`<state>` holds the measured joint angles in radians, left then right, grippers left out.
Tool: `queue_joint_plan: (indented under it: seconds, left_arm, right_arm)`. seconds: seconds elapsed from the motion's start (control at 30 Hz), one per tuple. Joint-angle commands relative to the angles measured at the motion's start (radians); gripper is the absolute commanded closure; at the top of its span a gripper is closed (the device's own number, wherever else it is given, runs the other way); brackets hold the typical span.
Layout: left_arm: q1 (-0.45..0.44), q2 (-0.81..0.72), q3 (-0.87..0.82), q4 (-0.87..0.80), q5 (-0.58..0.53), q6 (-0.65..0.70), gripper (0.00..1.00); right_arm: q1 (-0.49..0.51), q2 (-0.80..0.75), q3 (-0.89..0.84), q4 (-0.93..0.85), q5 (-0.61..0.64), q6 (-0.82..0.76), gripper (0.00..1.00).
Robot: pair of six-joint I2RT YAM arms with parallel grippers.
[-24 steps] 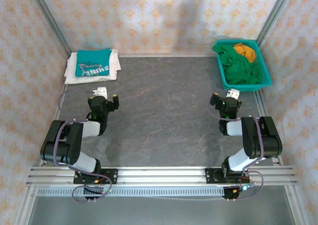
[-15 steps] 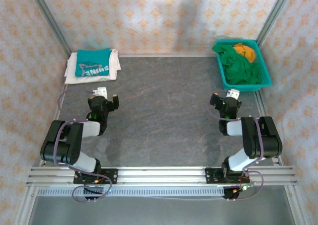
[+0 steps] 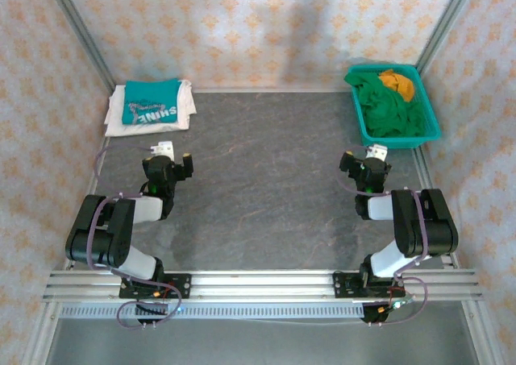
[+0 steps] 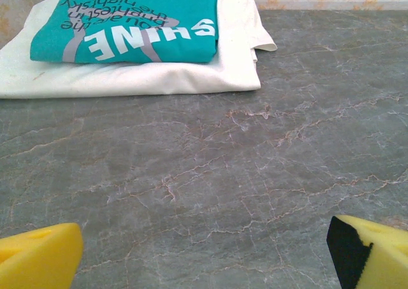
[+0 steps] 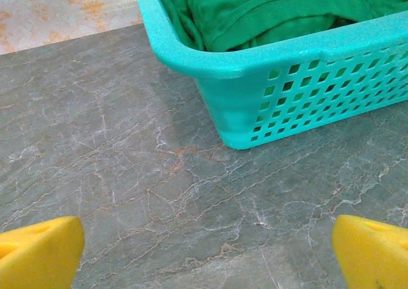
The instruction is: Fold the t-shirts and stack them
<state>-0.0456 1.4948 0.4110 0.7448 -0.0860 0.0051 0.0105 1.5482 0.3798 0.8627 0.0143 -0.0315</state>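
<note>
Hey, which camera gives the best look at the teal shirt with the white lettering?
Left wrist view: the teal shirt sits large at upper left, folded atop the white shirt, lettering legible though upside down. The top external view shows it small in the far left corner. The right wrist view faces the basket.

Lab test cell — aluminium frame (image 3: pixel 266 283), floral-patterned walls (image 3: pixel 242 26).

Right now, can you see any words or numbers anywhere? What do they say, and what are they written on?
"SHINE": big white letters on the teal t-shirt, upside down from the left wrist camera.
Three smaller dark lines of lettering beside "SHINE" on the same shirt: partly readable, including "brightest" and "night".
No words or numbers can be seen on the white t-shirt, the green t-shirt or the basket.
</note>
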Motion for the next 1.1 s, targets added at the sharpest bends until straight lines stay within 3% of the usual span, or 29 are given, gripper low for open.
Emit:
queue_joint_plan:
  seconds: [0.0,0.03,0.1,0.2,0.3,0.43,0.53,0.67,0.93,1.07]
  left_arm:
    - [-0.012,-0.053,0.058,-0.094,-0.058,0.008,0.0]
    - [-0.047,-0.138,0.128,-0.283,-0.158,0.003,0.0]
    - [-0.11,-0.293,0.184,-0.415,-0.235,-0.009,0.0]
    - [-0.144,-0.444,0.268,-0.47,-0.133,-0.112,0.0]
    - [-0.205,-0.386,0.472,-0.614,-0.043,-0.158,0.0]
    - [-0.359,-0.174,0.777,-0.827,0.042,-0.075,0.0]
    - [-0.478,-0.011,0.957,-0.949,0.055,-0.004,0.0]
    - [-0.576,0.139,1.06,-0.981,0.057,0.022,0.0]
    - [-0.602,0.214,1.05,-0.92,0.085,-0.006,0.0]
    - [-0.602,0.21,1.024,-0.906,0.085,-0.018,0.0]
  right_arm:
    - [0.036,-0.098,0.036,-0.094,0.075,-0.028,0.0]
    - [0.073,-0.192,0.073,-0.235,0.133,-0.051,0.01]
    - [0.115,-0.347,0.186,-0.475,0.162,-0.013,0.05]
    - [0.101,-0.371,0.435,-0.77,0.137,0.14,0.03]
    - [0.033,-0.209,0.754,-1.105,0.043,0.274,0.03]
    - [-0.07,0.007,1.046,-1.344,-0.073,0.33,0.03]
    - [-0.108,0.138,1.186,-1.419,-0.084,0.314,0.04]
    - [-0.147,0.269,1.304,-1.452,-0.063,0.305,0.04]
    - [-0.182,0.584,1.581,-1.52,-0.1,0.252,0.05]
    - [-0.185,0.72,1.709,-1.516,-0.06,0.24,0.05]
